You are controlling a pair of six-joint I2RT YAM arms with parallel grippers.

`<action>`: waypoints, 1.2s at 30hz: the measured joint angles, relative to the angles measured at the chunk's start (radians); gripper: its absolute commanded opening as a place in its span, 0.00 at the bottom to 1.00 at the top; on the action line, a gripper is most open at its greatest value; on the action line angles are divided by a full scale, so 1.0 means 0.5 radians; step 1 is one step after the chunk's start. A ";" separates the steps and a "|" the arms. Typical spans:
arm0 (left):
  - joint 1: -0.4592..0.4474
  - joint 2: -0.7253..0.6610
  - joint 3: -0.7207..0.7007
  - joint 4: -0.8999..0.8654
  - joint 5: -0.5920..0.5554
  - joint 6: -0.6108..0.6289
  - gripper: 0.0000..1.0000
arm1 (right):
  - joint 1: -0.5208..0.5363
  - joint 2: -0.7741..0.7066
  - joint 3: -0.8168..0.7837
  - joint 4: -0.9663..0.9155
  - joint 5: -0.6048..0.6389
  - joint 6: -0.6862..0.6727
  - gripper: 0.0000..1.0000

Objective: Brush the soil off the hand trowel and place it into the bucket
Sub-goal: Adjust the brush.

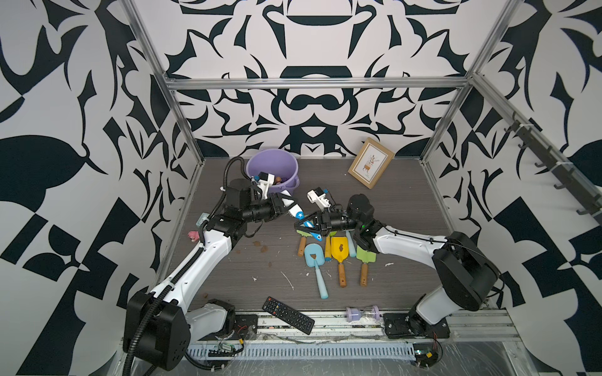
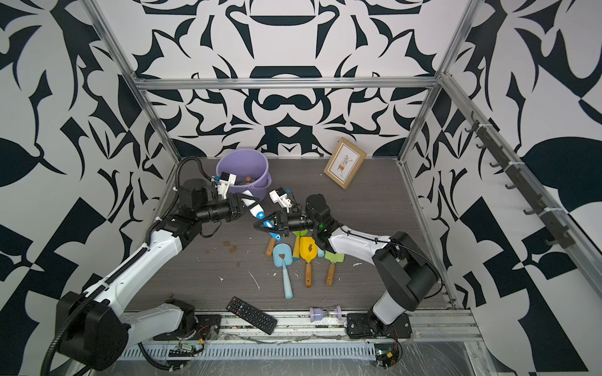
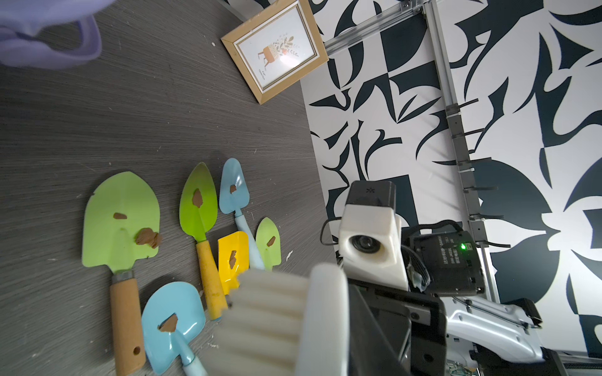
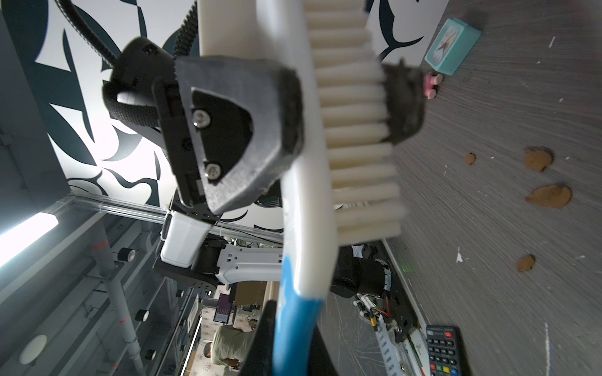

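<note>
- Holding the brush (image 1: 298, 213) at both ends above the middle of the worktop (image 1: 391, 201).
- Clamping its bristle head between the fingers (image 4: 286, 110) of the left gripper (image 1: 286, 200).
- Pinching its blue handle in the narrowly closed right gripper (image 1: 301, 225).
- Judging this to be passing the brush from one arm to the other, not yet brushing anything.
- Leaving six trowels (image 3: 120, 221) lying right of centre, each carrying soil (image 3: 148, 237).
- Leaving loose crumbs (image 1: 263, 249) on the worktop, left of the trowels.
- Seeing the bucket (image 1: 273, 162) standing far left, with something brown inside, too small to identify.
</note>
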 measured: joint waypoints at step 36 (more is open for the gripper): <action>-0.027 0.166 0.151 -0.379 -0.029 -0.050 0.00 | 0.307 -0.362 0.582 -2.393 1.461 -1.698 0.43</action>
